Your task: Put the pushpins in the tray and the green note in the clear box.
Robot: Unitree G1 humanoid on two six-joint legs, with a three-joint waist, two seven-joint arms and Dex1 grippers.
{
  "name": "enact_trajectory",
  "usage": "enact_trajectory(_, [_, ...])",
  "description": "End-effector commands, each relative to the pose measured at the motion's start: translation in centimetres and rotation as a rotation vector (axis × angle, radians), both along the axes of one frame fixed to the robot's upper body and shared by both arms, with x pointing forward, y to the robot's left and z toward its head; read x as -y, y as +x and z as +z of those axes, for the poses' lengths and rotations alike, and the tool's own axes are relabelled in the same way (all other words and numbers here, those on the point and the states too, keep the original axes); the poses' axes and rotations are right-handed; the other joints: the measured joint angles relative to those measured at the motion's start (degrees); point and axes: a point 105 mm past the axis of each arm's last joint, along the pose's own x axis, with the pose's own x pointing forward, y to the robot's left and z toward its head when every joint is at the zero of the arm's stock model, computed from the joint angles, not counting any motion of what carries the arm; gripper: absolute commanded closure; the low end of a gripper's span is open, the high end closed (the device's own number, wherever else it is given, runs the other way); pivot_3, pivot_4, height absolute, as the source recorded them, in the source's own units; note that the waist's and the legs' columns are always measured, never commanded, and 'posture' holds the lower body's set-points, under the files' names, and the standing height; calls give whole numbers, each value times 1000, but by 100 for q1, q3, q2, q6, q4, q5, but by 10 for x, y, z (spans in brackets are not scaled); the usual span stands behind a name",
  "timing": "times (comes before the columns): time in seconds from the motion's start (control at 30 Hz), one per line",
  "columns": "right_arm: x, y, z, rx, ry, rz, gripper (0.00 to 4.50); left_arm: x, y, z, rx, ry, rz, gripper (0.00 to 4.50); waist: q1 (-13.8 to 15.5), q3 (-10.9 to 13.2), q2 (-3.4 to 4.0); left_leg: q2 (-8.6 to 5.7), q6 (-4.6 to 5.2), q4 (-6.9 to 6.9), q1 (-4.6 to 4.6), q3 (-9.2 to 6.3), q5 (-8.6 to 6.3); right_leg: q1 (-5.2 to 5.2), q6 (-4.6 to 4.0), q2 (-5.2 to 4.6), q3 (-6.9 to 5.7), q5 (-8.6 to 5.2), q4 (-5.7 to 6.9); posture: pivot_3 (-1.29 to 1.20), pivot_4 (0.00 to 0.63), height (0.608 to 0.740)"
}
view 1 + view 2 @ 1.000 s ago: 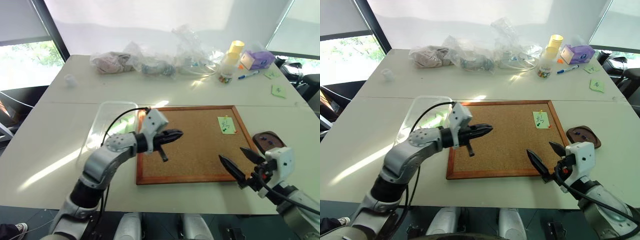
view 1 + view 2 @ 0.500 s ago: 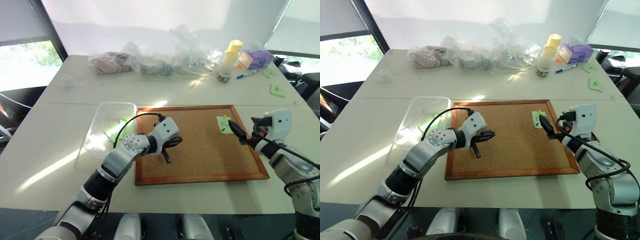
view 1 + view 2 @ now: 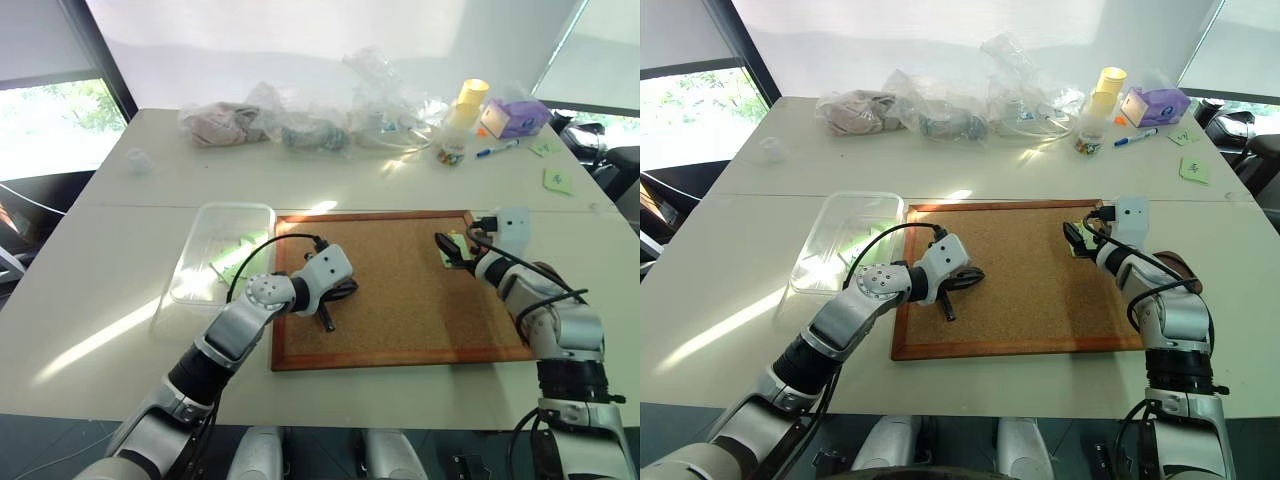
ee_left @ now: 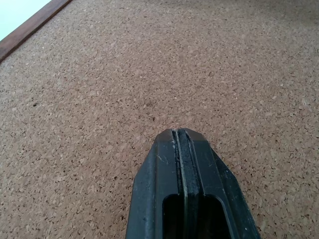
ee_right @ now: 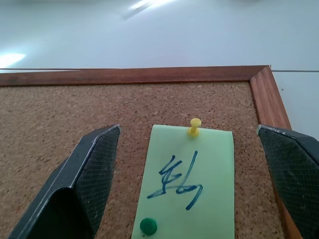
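Right gripper (image 5: 192, 184) wide open, empty, straddling green note (image 5: 192, 181) pinned by yellow pushpin (image 5: 194, 126) and green pushpin (image 5: 148, 226). Left gripper (image 4: 183, 144) shut, empty, over cork board (image 4: 99, 74).

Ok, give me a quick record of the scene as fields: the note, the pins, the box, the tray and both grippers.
green note: on the cork board, near its far right corner
pushpins: a yellow pin and a green pin in the note
clear box: left of the board
tray: mostly hidden behind the right arm
left gripper: shut, over the board
right gripper: open, straddling the note
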Motion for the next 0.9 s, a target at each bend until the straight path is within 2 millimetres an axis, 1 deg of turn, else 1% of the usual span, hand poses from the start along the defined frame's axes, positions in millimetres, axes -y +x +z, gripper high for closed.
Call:
enact_trajectory(0.03, [4, 9, 11, 47, -20, 1, 50, -2, -8, -16, -70, 36, -12, 4500, -4, -1, 1, 0, 0, 0, 0, 0, 0, 0, 0, 0, 0, 0, 1, 0, 150, 740])
enact_trajectory(0.23, [4, 15, 10, 50, -26, 10, 50, -2, -8, -16, -74, 33, -14, 4500, -15, -1, 2, 3, 0, -1, 1, 0, 0, 0, 1, 0, 0, 0, 2, 0, 150, 740])
enact_trajectory(0.27, [4, 15, 10, 50, -27, 11, 282, -2, -9, -16, -74, 33, -15, 4500, -16, -1, 2, 4, 0, -1, 2, 0, 0, 0, 1, 0, 0, 0, 2, 0, 150, 740])
enact_trajectory(0.3, [3, 16, 10, 51, -28, 13, 595, -2, -9, -16, -74, 32, -15, 4500, -16, -1, 3, 4, 0, -1, 2, 0, 0, 0, 1, 0, 0, 0, 2, 0, 150, 740])
enact_trajectory(0.37, [2, 16, 10, 53, -28, 18, 1392, -2, -9, -16, -74, 32, -16, 4500, -16, -1, 2, 5, 0, -1, 3, 0, 0, 0, 1, 0, 0, 0, 3, 0, 150, 740])
enact_trajectory(0.43, [1, 17, 9, 54, -30, 24, 2461, -2, -9, -16, -74, 33, -18, 4500, -16, -1, 2, 5, 0, -1, 3, 0, 0, 0, 1, 0, 0, 0, 3, 0, 150, 740])
enact_trajectory(0.47, [0, 17, 9, 54, -30, 27, 2908, -2, -9, -16, -74, 34, -18, 4500, -16, -1, 2, 5, 0, -1, 3, 0, 0, 0, 1, 0, 0, 0, 3, 0, 150, 740])
enact_trajectory(0.5, [-1, 17, 9, 53, -31, 28, 3515, -3, -9, -16, -74, 34, -19, 4500, -16, -2, 3, 5, 0, -1, 3, 0, 0, 0, 1, 0, 0, 0, 2, 0, 150, 740])
enact_trajectory(0.53, [-2, 17, 8, 51, -30, 30, 3904, -3, -9, -16, -74, 34, -19, 4500, -16, -2, 3, 6, 0, -1, 3, 1, 0, 0, 1, 0, 0, 0, 3, 0, 150, 740])
enact_trajectory(0.57, [-2, 17, 7, 50, -29, 32, 4409, -3, -9, -16, -75, 36, -19, 4500, -17, -1, 3, 6, 0, -2, 4, 0, 0, 0, 1, 0, 0, 0, 3, 0, 150, 740])
enact_trajectory(0.73, [-2, 16, 8, 52, -26, 33, 4409, -9, -8, -18, -82, 49, -22, 4500, -23, -2, 3, 7, 0, -2, 5, 1, 0, 0, 1, 1, 0, 0, 4, 0, 150, 740])
enact_trajectory(0.9, [2, 14, 14, 87, -44, 24, 4409, -12, -6, -21, -88, 68, -6, 4500, -25, -2, 3, 14, 0, -3, 6, 1, 0, 0, 0, 9, 0, 0, 4, 0, 150, 740])
